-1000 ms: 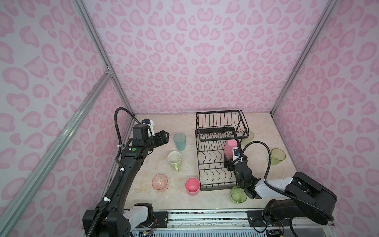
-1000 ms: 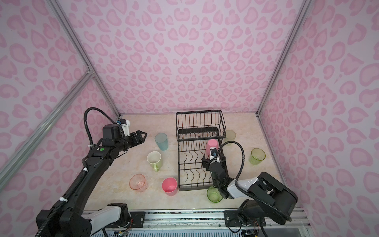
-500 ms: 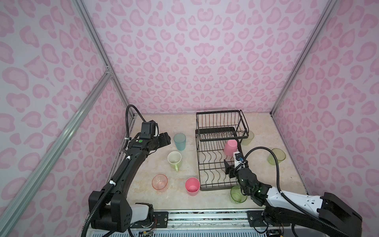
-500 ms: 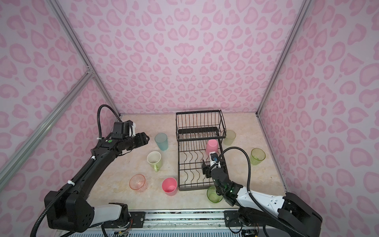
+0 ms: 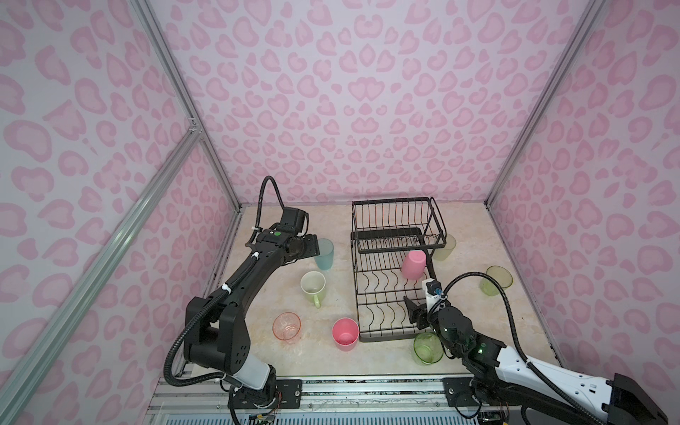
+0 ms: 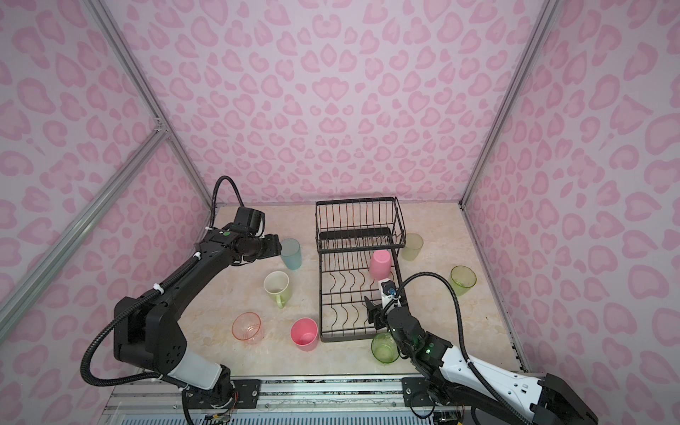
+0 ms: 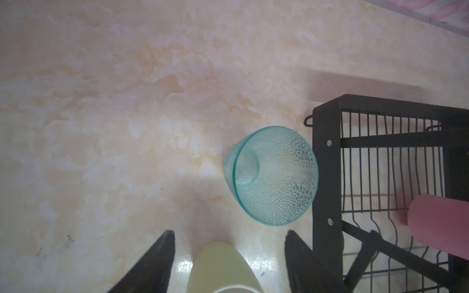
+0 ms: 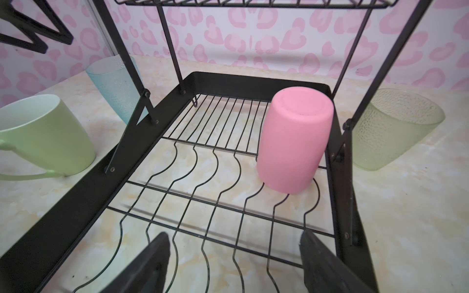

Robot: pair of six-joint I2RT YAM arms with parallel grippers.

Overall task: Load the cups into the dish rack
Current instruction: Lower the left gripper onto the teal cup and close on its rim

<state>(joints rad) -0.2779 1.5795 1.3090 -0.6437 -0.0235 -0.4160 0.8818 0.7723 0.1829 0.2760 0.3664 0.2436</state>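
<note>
Left gripper and right gripper gape empty; the teal cup looks light and slick, best pinched across its rim.

Black wire dish rack holds one upturned pink tumbler in its lower tray; seven other cups stand upright on the bench around it.

1. Dish rack stood mid-table; one pink tumbler sat inverted on its lower tray.
2. Left gripper was positioned just beside the teal tumbler.
3. Right gripper hung over the rack's near end, close to a green glass.
</note>
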